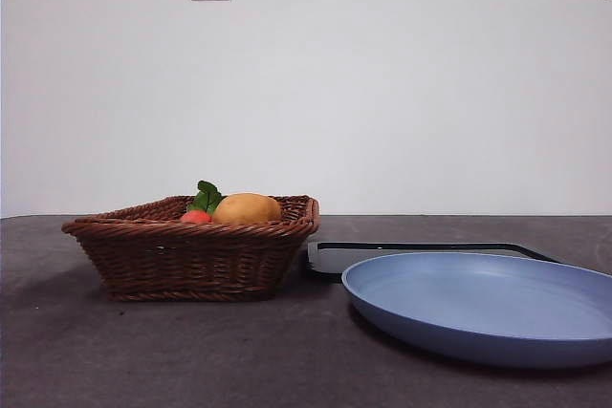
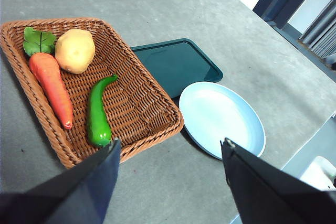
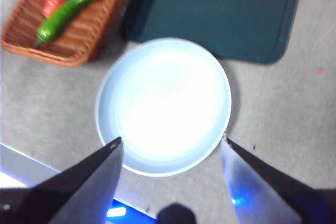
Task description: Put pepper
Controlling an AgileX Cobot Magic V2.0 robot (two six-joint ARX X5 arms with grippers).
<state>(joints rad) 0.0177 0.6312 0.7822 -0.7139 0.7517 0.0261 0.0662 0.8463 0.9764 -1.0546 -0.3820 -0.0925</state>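
Front view: wicker basket (image 1: 191, 253) on the bench (image 1: 191, 360); potato (image 1: 247, 207) and carrot leaves (image 1: 205, 197) show above its rim; blue plate (image 1: 483, 308) right of the basket, bare, likely the drop spot; dark tray (image 1: 330, 257) behind the plate.
Left wrist view: pepper (image 2: 98, 114) lies inside the basket, beside the carrot (image 2: 51, 82); left end effector (image 2: 170, 174) spread wide, empty, above the basket's near corner.
Right wrist view: right end effector (image 3: 170, 148) released, holding nothing, high over the plate.

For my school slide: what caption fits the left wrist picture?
Green pepper lying in the wicker basket, left gripper open above the table.
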